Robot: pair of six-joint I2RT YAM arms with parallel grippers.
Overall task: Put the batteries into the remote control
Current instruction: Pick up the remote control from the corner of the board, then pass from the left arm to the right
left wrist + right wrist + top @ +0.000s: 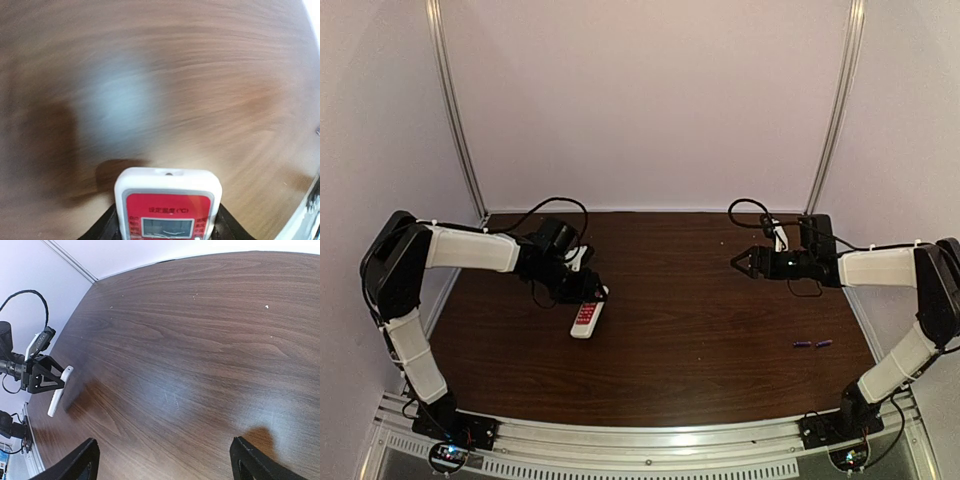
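Clamping the remote control (587, 317) by one end, red face up, is the left gripper (594, 294); the right gripper (740, 262) gapes wide, empty

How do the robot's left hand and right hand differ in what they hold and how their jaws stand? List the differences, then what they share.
The left hand grips the remote control; the right hand holds nothing. The left hand's jaws are closed on the remote's sides; the right hand's jaws stand wide apart. Both are black, two-fingered and over the dark wooden table.
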